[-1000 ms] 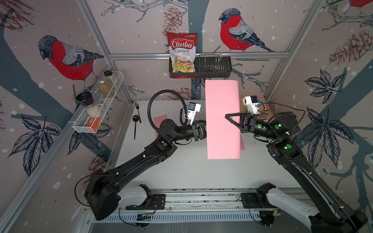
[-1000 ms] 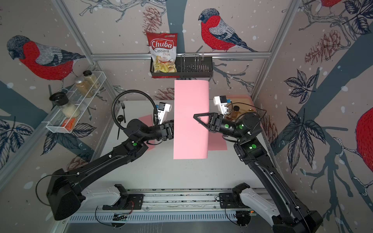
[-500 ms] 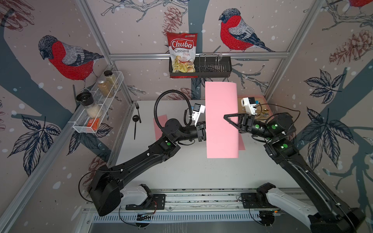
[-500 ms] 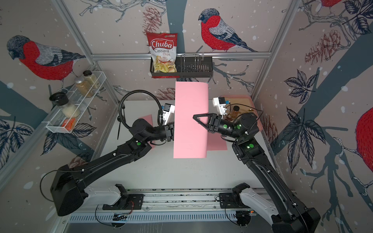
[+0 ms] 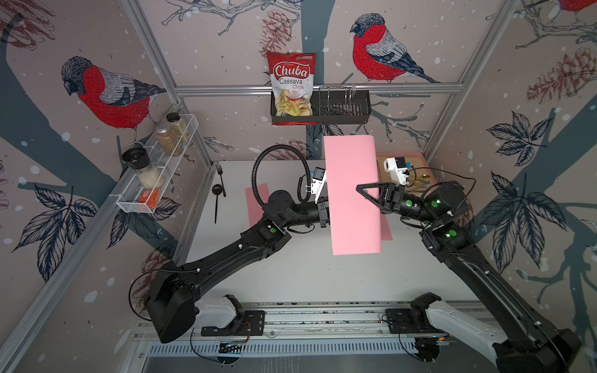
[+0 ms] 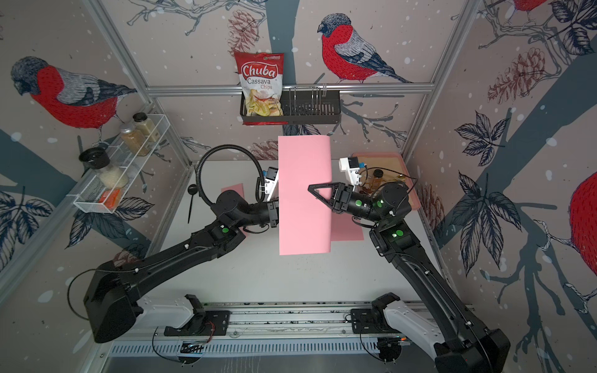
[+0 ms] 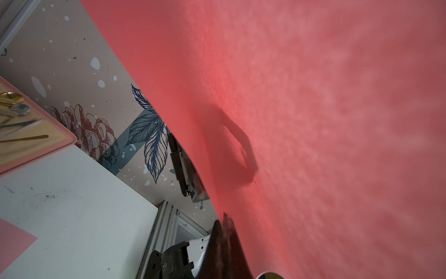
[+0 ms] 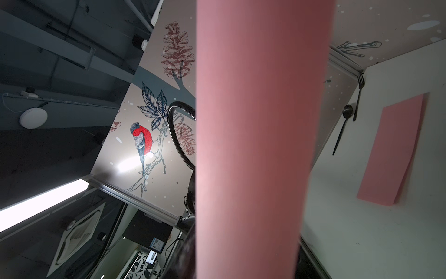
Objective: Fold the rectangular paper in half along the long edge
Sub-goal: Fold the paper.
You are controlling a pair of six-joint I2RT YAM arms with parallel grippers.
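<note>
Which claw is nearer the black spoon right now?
Left. The left claw is shut on the paper at the edge facing the spoon. The right claw reaches in from the paper's far side, so it is farther away.

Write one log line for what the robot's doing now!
stage: fold unfinished | pink rectangular paper sheet: aloft, curled | left gripper: shut on its edge | right gripper: tip over its front, grip unclear

Pink rectangular paper aloft above table, bowed lengthwise, long edges front-to-back.
</note>
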